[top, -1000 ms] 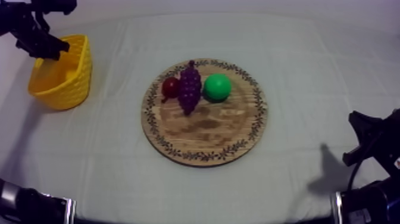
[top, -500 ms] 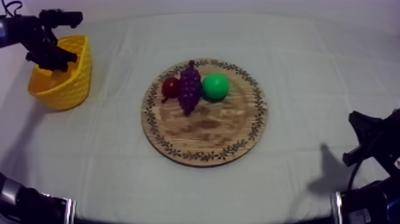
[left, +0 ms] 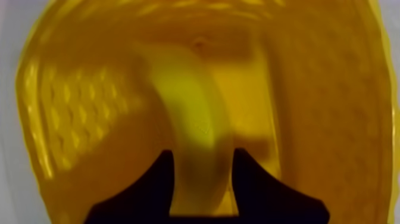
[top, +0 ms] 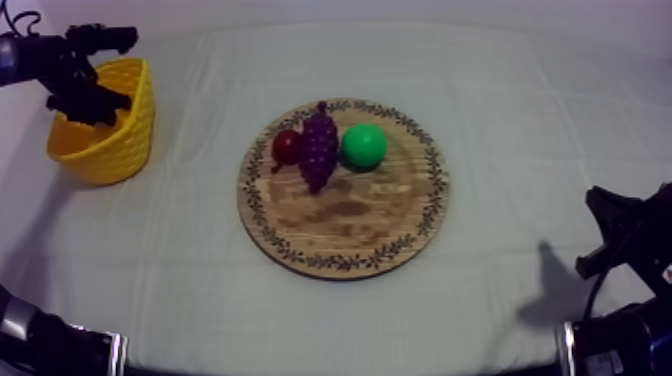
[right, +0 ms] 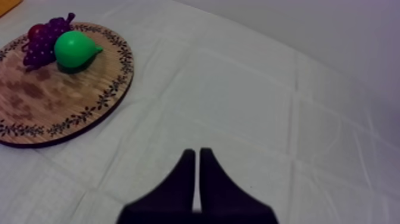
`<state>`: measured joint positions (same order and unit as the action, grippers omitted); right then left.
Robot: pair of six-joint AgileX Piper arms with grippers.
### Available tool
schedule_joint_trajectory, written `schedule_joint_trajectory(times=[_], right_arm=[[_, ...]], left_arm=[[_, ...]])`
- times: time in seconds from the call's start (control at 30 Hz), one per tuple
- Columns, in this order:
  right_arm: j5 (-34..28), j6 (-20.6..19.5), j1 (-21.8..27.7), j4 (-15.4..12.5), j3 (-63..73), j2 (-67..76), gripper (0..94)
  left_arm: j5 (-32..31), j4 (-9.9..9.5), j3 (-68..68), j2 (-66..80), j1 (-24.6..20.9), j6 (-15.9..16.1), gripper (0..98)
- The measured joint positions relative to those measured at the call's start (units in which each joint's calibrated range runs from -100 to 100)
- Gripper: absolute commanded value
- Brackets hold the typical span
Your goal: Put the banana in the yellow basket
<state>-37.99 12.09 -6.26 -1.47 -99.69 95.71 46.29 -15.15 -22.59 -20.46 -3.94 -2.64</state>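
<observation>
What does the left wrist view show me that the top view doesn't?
Left wrist view: the banana, lying between the open fingers of the left gripper, with the inside of the yellow basket all around it.
Top view: the wooden board in the middle of the table, carrying a bunch of grapes with a small red fruit on one side and a green pear on the other.
Shared: the yellow basket and the left gripper at it.

Grapes [top: 319,150] between small red fruit [top: 286,147] and pear [top: 364,146]
</observation>
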Motion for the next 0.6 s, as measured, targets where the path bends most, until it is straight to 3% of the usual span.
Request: schedule_joint_trajectory(times=[0.2, 0.47, 0.6], right_arm=[[0.0, 0.0, 0.0, 0.0, 0.0, 0.0, 0.5], [0.0, 0.0, 0.0, 0.0, 0.0, 0.0, 0.5], [-0.1, 0.0, 0.0, 0.0, 0.0, 0.0, 0.5]], left_arm=[[-1.1, 0.31, -0.5, 0.0, 0.2, 0.4, 46.0], [-5.0, -0.28, -4.1, 4.8, 2.0, 0.3, 28.0], [-6.8, -2.00, -7.4, 10.1, 3.5, -2.1, 18.4]])
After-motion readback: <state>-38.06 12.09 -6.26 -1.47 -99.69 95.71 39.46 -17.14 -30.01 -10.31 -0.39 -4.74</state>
